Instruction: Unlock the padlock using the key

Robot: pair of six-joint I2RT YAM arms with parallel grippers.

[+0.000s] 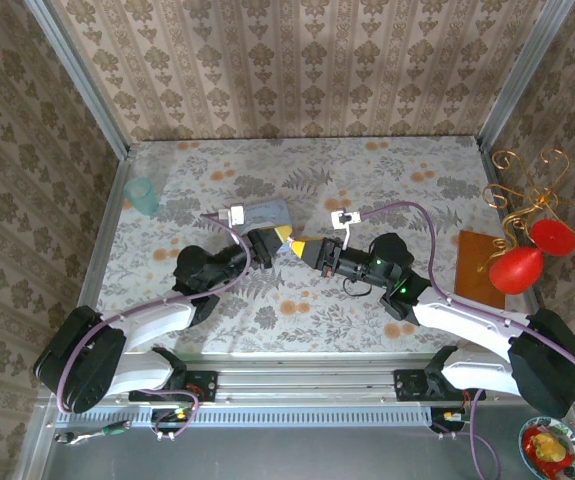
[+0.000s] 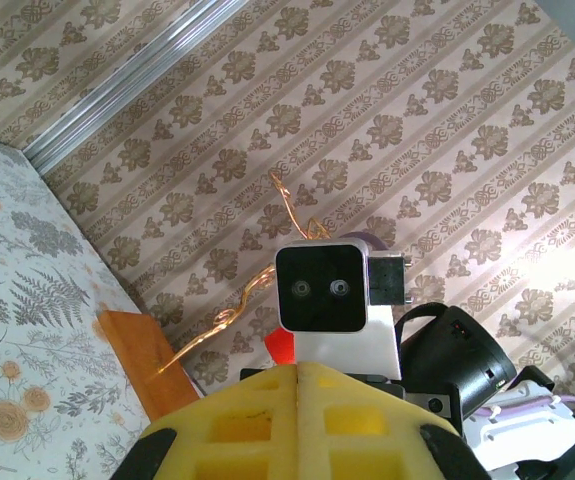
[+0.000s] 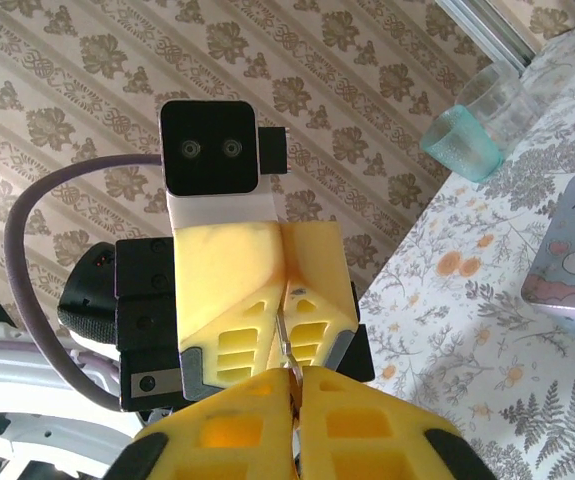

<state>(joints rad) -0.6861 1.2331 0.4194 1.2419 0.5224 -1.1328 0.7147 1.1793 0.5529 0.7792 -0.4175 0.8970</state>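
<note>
Over the middle of the table my left gripper (image 1: 286, 236) and right gripper (image 1: 301, 247) meet tip to tip, both held above the floral cloth. In the right wrist view a thin silvery metal piece (image 3: 283, 325) runs out of the seam of the left gripper (image 3: 285, 300) and into my right gripper (image 3: 294, 372). Both pairs of yellow pads are pressed shut on it. I cannot tell whether this piece is the key or the shackle. The padlock's black body is hidden. In the left wrist view the left gripper (image 2: 298, 368) is shut, pads flush.
A grey-blue box (image 1: 265, 212) lies just behind the left gripper. A teal cup (image 1: 143, 196) stands at the far left. At the right are a wooden block (image 1: 477, 268), red ornaments (image 1: 515, 270) and gold wire (image 1: 527, 190). Patterned walls close in the table.
</note>
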